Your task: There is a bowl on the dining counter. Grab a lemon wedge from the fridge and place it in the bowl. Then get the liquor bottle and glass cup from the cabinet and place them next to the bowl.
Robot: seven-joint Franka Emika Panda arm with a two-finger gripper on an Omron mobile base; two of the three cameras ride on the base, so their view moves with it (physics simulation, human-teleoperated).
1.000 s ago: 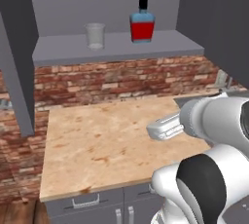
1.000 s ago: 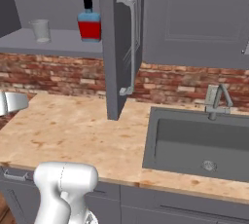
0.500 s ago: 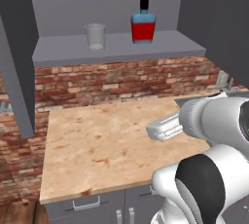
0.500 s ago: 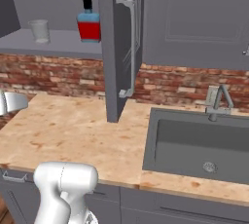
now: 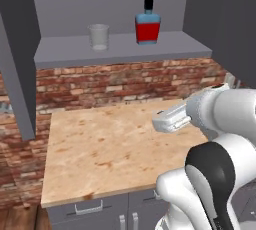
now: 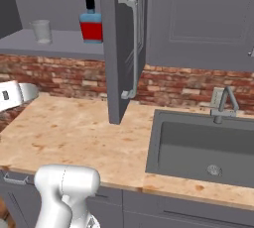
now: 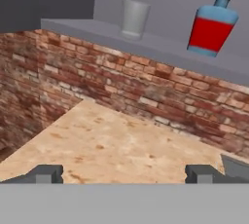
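The grey cabinet (image 5: 120,49) stands open above a wood-topped counter. On its shelf the clear glass cup (image 5: 99,36) stands to the left of the liquor bottle (image 5: 148,24), which holds red liquid under blue shoulders and a black cap. Both also appear in the right base view, cup (image 6: 41,30) and bottle (image 6: 91,23). My gripper (image 7: 124,173) hangs over the counter, below and in front of the shelf, open and holding nothing. Ahead of it are the cup (image 7: 134,18) and the bottle (image 7: 212,23). The bowl, lemon wedge, fridge and dining counter are out of view.
The open cabinet door (image 6: 121,48) with its bar handle juts out over the counter (image 6: 74,133), right of the bottle. A second door panel (image 5: 20,64) hangs at the left. A brick wall (image 5: 120,84) backs the counter. A sink (image 6: 203,147) and faucet (image 6: 222,103) lie to the right.
My hand has risen slightly over the counter. The jaws stay wide open. Cup and bottle have not moved.
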